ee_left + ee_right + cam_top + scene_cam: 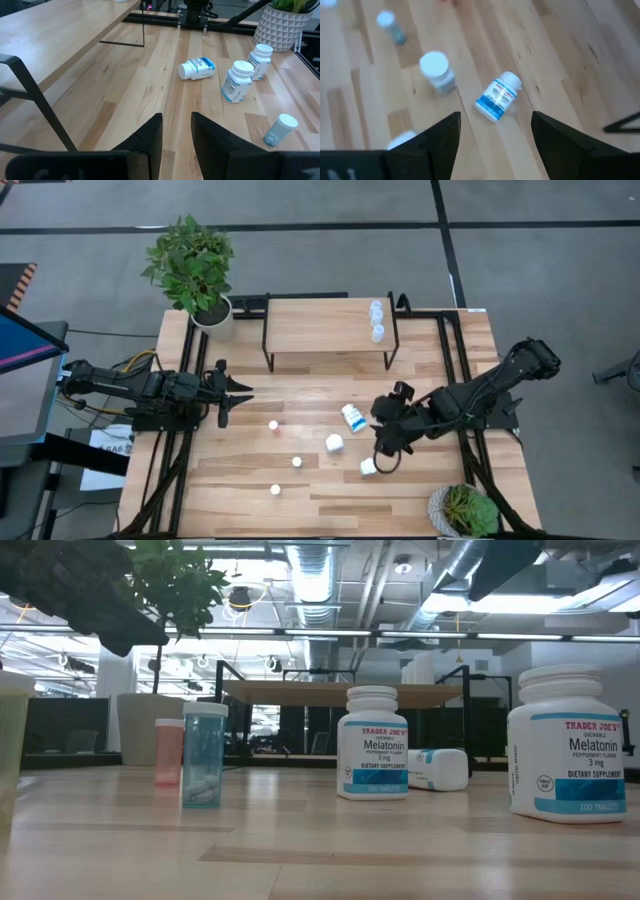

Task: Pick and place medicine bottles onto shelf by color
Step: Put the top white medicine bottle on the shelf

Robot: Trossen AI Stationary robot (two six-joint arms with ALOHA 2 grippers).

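High view: plank-top table [250, 500] of pale, streaked wood on a black frame. The shelf [325, 325], a low rectangular riser with a smooth light wood top and thin black legs, sits at upper centre. Three pale blue bottles [377, 320] stand in a tight row at its right end.

Left gripper [232, 392], matte black, hangs at centre left of the frame over bare wood, jaws a narrow gap apart, nothing between them. In the left wrist view the fingers [150, 135] are blunt dark wedges with a slim strip of table between.

Right gripper [385, 452], centre right, jaws spread wide and empty. It hovers between a white bottle lying on its side [353, 417], blue-banded label, and a second white bottle [368, 467] just beside its tips; whether it touches that one cannot be told. A third chunky white bottle [334, 443] stands upright near the tipped one.

Small loose bottles dot the lower centre: white-capped red one [272, 424], and two white-topped ones [297, 462], [275, 490].

Low view: cylinders with ribbed white caps and glossy labels; a translucent blue bottle [203, 754] shows pills inside.

Leafy plant in a white pot [210, 315] at the shelf's upper left corner; a spiky one in a faceted pot [462, 510] lower right.
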